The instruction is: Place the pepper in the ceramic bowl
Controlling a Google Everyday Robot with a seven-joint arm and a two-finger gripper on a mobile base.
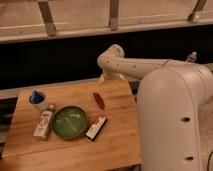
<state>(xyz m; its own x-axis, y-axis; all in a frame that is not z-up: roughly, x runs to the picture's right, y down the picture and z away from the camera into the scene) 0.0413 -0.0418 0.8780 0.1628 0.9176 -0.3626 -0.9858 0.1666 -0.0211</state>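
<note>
- Where the wooden table reaches its far left corner, one small white cup, blue inside, stands upright.
- Bottle: pale and labelled, lying on its side in front of the cup, just beside the left rim of the bowl.
- Ceramic bowl: round, shallow, green with a darker rim, resting near the middle of the table.
- Packet: flat, red and white, set at a slant just beside the bowl's right rim.
- Pepper: slim, dark red, lying flat on the wood behind the packet, outside the bowl and apart from it.
- Gripper: at the end of the white arm, low at the table's far edge, behind the pepper and apart from it; its jaws are open.
- Robot body: large, white, at the table's right side.
</note>
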